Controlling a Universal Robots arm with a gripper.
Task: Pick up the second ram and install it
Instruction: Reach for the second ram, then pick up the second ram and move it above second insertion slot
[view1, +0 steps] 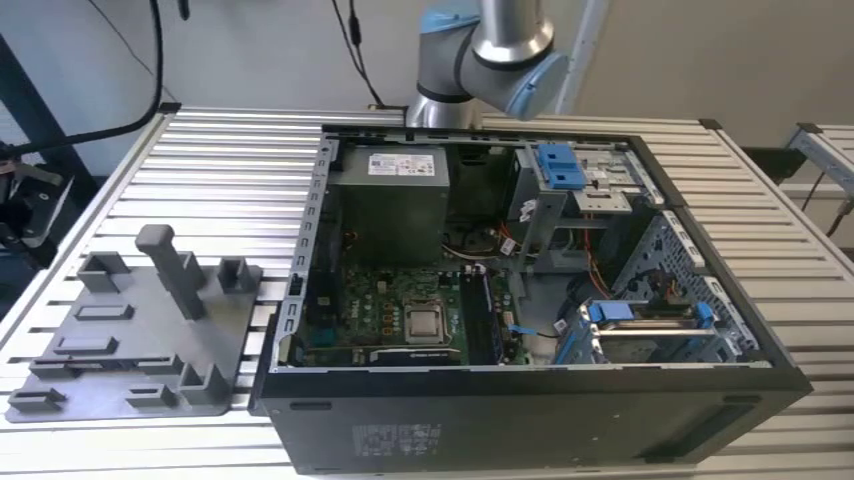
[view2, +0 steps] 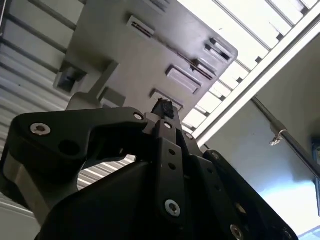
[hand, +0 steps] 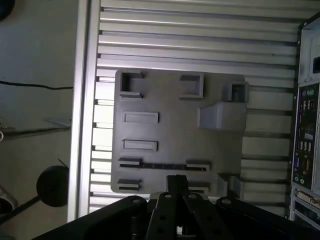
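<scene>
1. Underneath everything, the slatted metal counter (view1: 214, 170) carries the whole setup.
2. On it, toward the exterior view's right, the open computer case (view1: 534, 420) lies on its side with the motherboard (view1: 400, 310) showing.
3. At twelve o'clock from the case, the grey arm (view1: 487, 60) rises out of the exterior view.
4. At nine o'clock from the case, on the exterior view's left, sits the grey holder tray (view1: 147, 340) with its upright posts (view1: 167, 265).
5. In both wrist views the black pincer (hand: 176, 181) (view2: 163, 107) hangs over that tray, pressed together, with nothing that I can see between its jaws.
6. The second ram (hand: 162, 166), a thin dark strip in the first wrist view, stands on edge in the tray between two small clips (hand: 130, 162), near the pincer but not gripped.
</scene>
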